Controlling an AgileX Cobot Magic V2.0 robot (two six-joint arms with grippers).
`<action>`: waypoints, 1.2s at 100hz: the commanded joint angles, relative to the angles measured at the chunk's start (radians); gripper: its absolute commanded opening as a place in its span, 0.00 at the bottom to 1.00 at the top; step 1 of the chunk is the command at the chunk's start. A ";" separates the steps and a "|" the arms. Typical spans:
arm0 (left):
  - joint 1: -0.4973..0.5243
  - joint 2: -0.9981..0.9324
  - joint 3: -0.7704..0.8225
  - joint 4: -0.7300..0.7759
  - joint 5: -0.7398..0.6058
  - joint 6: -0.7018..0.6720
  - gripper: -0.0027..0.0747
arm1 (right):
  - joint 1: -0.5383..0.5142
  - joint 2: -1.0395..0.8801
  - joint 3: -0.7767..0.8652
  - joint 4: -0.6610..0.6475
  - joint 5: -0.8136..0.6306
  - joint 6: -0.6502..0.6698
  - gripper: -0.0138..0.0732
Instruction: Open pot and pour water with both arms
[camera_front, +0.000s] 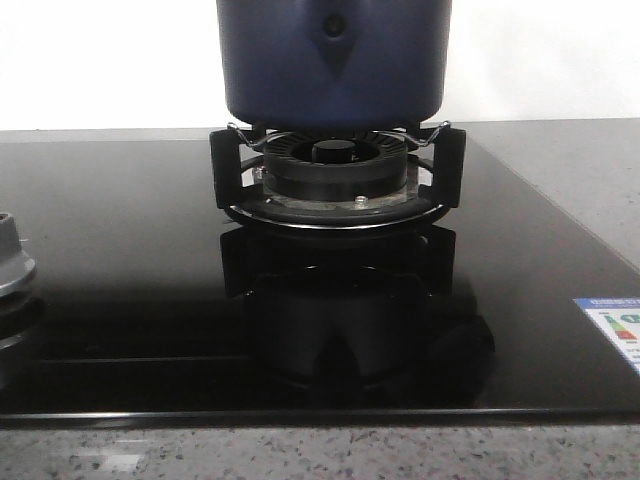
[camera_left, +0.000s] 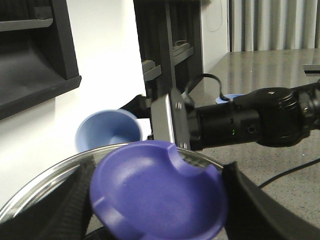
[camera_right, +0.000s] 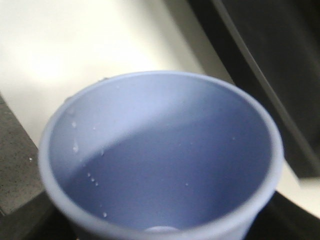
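Note:
The dark navy pot (camera_front: 333, 60) stands on the burner ring (camera_front: 335, 175), its top cut off by the front view. No gripper shows in that view. In the left wrist view my left gripper (camera_left: 157, 200) is shut on the purple knob (camera_left: 157, 192) of a glass lid (camera_left: 45, 180), with one dark finger (camera_left: 67, 205) on each side of the knob. My right arm (camera_left: 250, 122) reaches in behind the lid, and its gripper (camera_left: 137, 112) holds a light-blue cup (camera_left: 107, 132). The cup (camera_right: 165, 165) fills the right wrist view, droplets on its inner wall, hiding the fingers.
A black glass hob (camera_front: 120, 300) carries the burner. A grey control knob sits at its left edge and a label (camera_front: 615, 325) at its right. Grey speckled countertop (camera_front: 320, 455) lies in front. Dark shelves (camera_left: 30, 50) and a cable (camera_left: 290, 172) show behind the lid.

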 joint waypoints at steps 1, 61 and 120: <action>0.002 -0.025 -0.030 -0.098 -0.007 -0.007 0.36 | -0.001 -0.079 -0.012 0.101 0.136 0.079 0.41; 0.002 -0.025 -0.030 -0.093 -0.003 -0.007 0.36 | -0.553 -0.231 0.566 0.414 -0.485 0.319 0.41; 0.002 -0.025 -0.030 -0.069 0.001 -0.011 0.36 | -0.590 -0.200 0.608 0.414 -0.506 0.319 0.44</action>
